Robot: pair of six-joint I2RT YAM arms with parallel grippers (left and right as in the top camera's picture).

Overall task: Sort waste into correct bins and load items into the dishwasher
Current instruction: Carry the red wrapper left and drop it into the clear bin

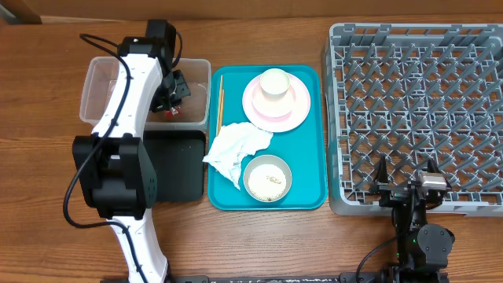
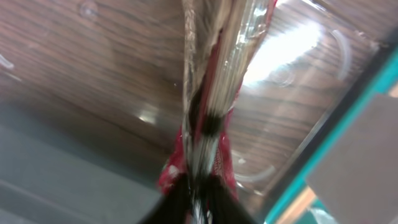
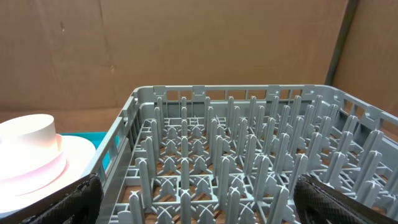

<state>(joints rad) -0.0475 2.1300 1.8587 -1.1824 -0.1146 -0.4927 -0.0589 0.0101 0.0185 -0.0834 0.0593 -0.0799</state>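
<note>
My left gripper (image 1: 174,96) is opening to let go of the red snack wrapper (image 2: 214,93) inside the clear tub (image 1: 98,75). The black tray (image 1: 173,165) lies in front of the tub. On the teal tray (image 1: 314,141) lie the chopsticks (image 1: 221,98), the pink-white plate (image 1: 292,112) with a small white bowl (image 1: 275,82) on it, the crumpled tissue (image 1: 236,148), and a bowl (image 1: 267,178) with rice grains. My right gripper (image 1: 405,174) is open and empty at the front edge of the grey dish rack (image 1: 416,94). The rack also fills the right wrist view (image 3: 249,162).
The left arm (image 1: 130,102) stretches over the tub and the black tray. The right wrist view shows the plate and bowl (image 3: 28,146) left of the rack wall. Bare wooden table lies in front of the trays.
</note>
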